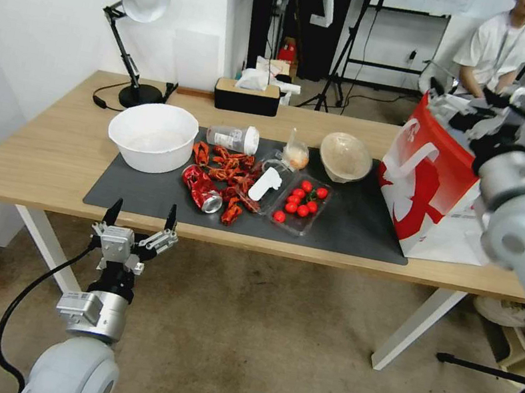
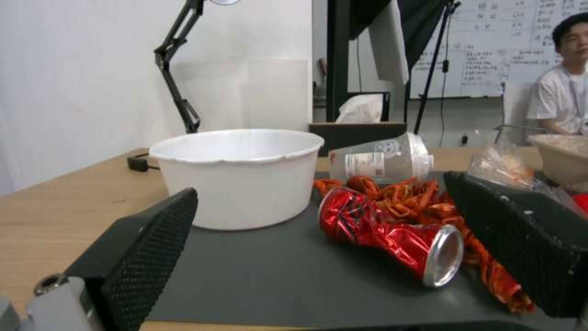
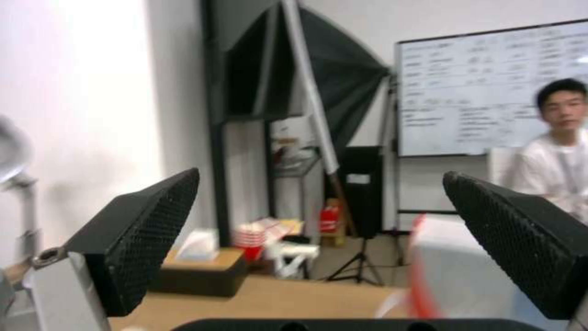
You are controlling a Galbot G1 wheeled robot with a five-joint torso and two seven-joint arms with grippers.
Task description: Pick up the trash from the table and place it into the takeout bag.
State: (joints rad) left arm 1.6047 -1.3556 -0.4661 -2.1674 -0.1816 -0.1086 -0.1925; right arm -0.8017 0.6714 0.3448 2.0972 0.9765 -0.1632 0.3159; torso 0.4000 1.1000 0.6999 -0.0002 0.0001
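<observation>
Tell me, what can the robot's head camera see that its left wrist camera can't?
Head camera alone: the takeout bag, the cherry tomatoes, the raised right tool over the bag, and the open left tool hanging before the table edge. Left wrist camera more fully than head camera: the whiteboard. Both: the crushed red can, white bowl, clear white-lidded cup and crayfish shells.

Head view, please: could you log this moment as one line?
left end effector: open, before table edge, facing crushed red can | right end effector: open, above takeout bag
</observation>
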